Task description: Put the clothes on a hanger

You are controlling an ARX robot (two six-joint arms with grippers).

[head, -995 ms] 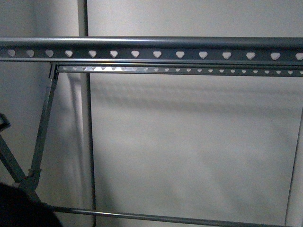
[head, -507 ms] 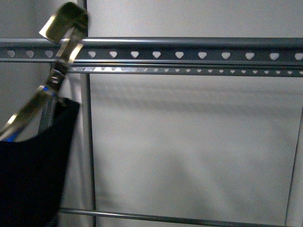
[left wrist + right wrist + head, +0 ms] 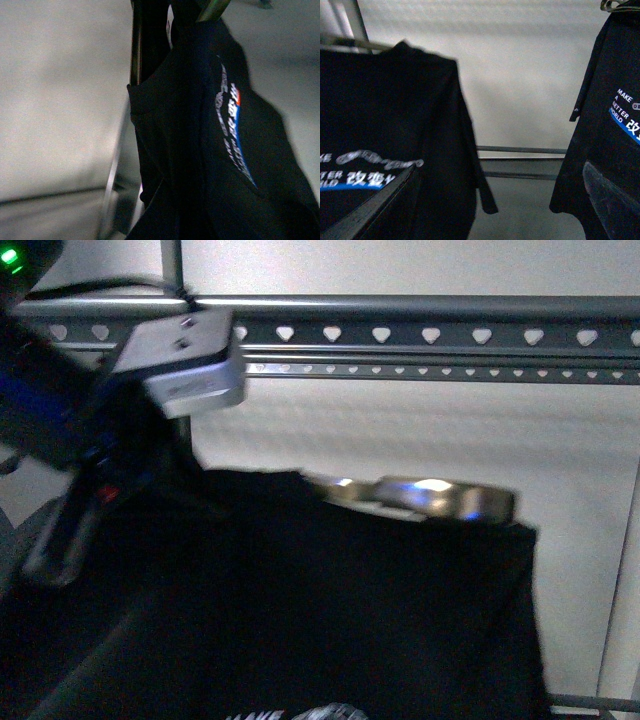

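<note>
A black T-shirt (image 3: pixel 350 600) hangs spread on a shiny metal coat hanger (image 3: pixel 430 495), held up in front of the grey rack and just below its heart-holed bar (image 3: pixel 430 335). My left arm (image 3: pixel 70 420) reaches in from the left. Its gripper is shut on the T-shirt, with the jaws buried in dark cloth. The left wrist view shows the shirt's white and blue print (image 3: pixel 232 130). My right gripper (image 3: pixel 490 210) is open and empty. It sits between this shirt (image 3: pixel 385 125) and a second black printed T-shirt (image 3: pixel 615 100).
The second shirt hangs from a hook (image 3: pixel 615 5) at the edge of the right wrist view. Low rack bars (image 3: pixel 520 150) cross behind both shirts. A pale wall (image 3: pixel 420 430) stands behind the rack. A rack leg (image 3: pixel 112 175) runs beside the held shirt.
My left arm has risen into the front view from the lower left and swung right. The shirt on its shiny hanger is now spread across the middle, under the bar.
</note>
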